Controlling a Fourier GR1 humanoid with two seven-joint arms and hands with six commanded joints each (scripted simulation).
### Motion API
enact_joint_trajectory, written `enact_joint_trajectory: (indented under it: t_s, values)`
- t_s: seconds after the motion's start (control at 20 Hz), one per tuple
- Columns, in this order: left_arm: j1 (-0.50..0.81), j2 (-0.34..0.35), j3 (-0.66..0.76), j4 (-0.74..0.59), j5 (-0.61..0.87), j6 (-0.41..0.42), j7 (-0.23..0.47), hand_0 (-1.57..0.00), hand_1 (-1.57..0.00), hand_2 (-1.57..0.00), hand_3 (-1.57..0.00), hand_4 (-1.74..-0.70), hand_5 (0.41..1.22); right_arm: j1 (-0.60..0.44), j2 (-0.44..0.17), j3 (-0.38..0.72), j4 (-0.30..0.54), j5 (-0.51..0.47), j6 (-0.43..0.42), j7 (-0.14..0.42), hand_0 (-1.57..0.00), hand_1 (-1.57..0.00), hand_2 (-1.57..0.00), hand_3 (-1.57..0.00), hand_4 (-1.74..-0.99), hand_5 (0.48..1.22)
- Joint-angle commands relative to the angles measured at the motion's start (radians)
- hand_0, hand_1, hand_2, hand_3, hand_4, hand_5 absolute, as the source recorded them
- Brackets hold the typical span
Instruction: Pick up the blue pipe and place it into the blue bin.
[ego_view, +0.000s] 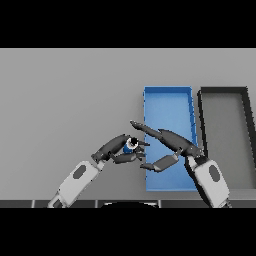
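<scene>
A small blue pipe (131, 145) with a pale end sits in my left hand (118, 148), whose fingers and thumb curl round it, just left of the blue bin (167, 97). My right hand (170, 141) is open with its fingers stretched straight toward the upper left, above the bin's left half. Its fingertips reach over the bin's left wall close to the pipe, and its thumb hangs below. Most of the pipe is hidden by my left hand's fingers.
A dark grey bin (225, 91) stands right beside the blue bin, on its right. The grey table (70, 95) stretches out to the left and behind.
</scene>
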Motion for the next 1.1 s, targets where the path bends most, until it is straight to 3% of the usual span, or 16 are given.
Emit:
enact_joint_trajectory:
  t_s: [0.0,0.35,0.45,0.5,0.55,0.6,0.65,0.7,0.75,0.8,0.9,1.0,1.05]
  values:
    - [0.0,-0.001,-0.003,0.005,-0.005,-0.005,-0.015,-1.57,-1.57,-1.57,-1.5,-1.74,1.221,-0.029,0.013,0.015,0.016,0.015,-0.001,0.016,0.0,0.0,0.0,0.0,-1.241,0.53]
    - [-0.004,0.006,-0.007,0.007,-0.028,-0.014,-0.009,-1.57,-1.57,-1.57,-1.54,-1.74,1.221,-0.154,0.105,0.079,0.114,0.026,0.031,0.054,0.0,0.0,0.0,0.0,-1.218,0.508]
    - [-0.002,0.003,0.003,0.003,0.005,-0.034,-0.01,-1.57,-1.57,-1.57,-1.48,-1.74,1.221,-0.199,0.118,0.076,0.157,0.024,0.046,0.057,-0.05,-0.08,-0.1,-0.05,-1.245,0.506]
    - [-0.012,0.013,-0.001,0.002,-0.03,-0.022,-0.015,-1.39,-1.33,-1.32,-1.29,-1.74,1.221,-0.215,0.129,0.083,0.167,0.015,0.053,0.068,-0.18,-0.22,-0.24,-0.16,-1.294,0.509]
    - [-0.02,0.043,-0.021,-0.001,-0.06,-0.04,0.044,-1.18,-1.08,-1.06,-1.03,-1.68,1.221,-0.228,0.135,0.089,0.182,0.018,0.065,0.067,-0.35,-0.38,-0.38,-0.3,-1.335,0.507]
    - [-0.026,0.068,-0.029,-0.008,-0.065,-0.063,0.096,-0.99,-0.88,-0.85,-0.82,-1.55,1.221,-0.242,0.147,0.095,0.189,0.021,0.064,0.08,-0.53,-0.53,-0.53,-0.44,-1.362,0.508]
    - [-0.017,0.07,-0.032,-0.022,-0.077,-0.061,0.124,-0.82,-0.71,-0.68,-0.66,-1.48,1.221,-0.259,0.163,0.103,0.208,0.034,0.068,0.074,-0.72,-0.7,-0.74,-0.63,-1.43,0.522]
    - [-0.006,0.051,-0.022,-0.015,-0.08,-0.051,0.095,-0.78,-0.71,-0.69,-0.58,-1.53,1.221,-0.27,0.169,0.104,0.218,0.012,0.077,0.064,-0.89,-0.87,-0.91,-0.77,-1.486,0.55]
    - [-0.005,0.04,-0.013,-0.014,-0.095,-0.037,0.1,-0.94,-0.88,-0.86,-0.78,-1.57,1.221,-0.265,0.177,0.112,0.231,-0.019,0.085,0.042,-1.02,-1.01,-1.04,-0.87,-1.53,0.606]
    - [-0.004,0.02,-0.005,-0.006,-0.091,-0.028,0.102,-1.06,-1.02,-0.97,-0.94,-1.61,1.221,-0.271,0.175,0.115,0.235,-0.054,0.085,0.056,-1.13,-1.12,-1.14,-0.96,-1.562,0.666]
    - [0.009,-0.008,0.009,-0.004,-0.064,-0.031,0.086,-1.25,-1.22,-1.12,-1.17,-1.66,1.221,-0.265,0.165,0.115,0.234,-0.109,0.074,0.055,-1.29,-1.29,-1.3,-1.18,-1.495,0.826]
    - [0.012,-0.03,0.03,0.002,-0.046,-0.042,0.069,-1.36,-1.34,-1.25,-1.31,-1.69,1.221,-0.259,0.161,0.125,0.234,-0.097,0.062,-0.013,-1.39,-1.39,-1.4,-1.32,-1.452,0.968]
    - [0.021,-0.037,0.031,0.0,-0.045,-0.052,0.063,-1.4,-1.39,-1.31,-1.36,-1.7,1.221,-0.258,0.148,0.137,0.231,-0.047,0.065,-0.071,-1.43,-1.42,-1.43,-1.37,-1.441,1.019]
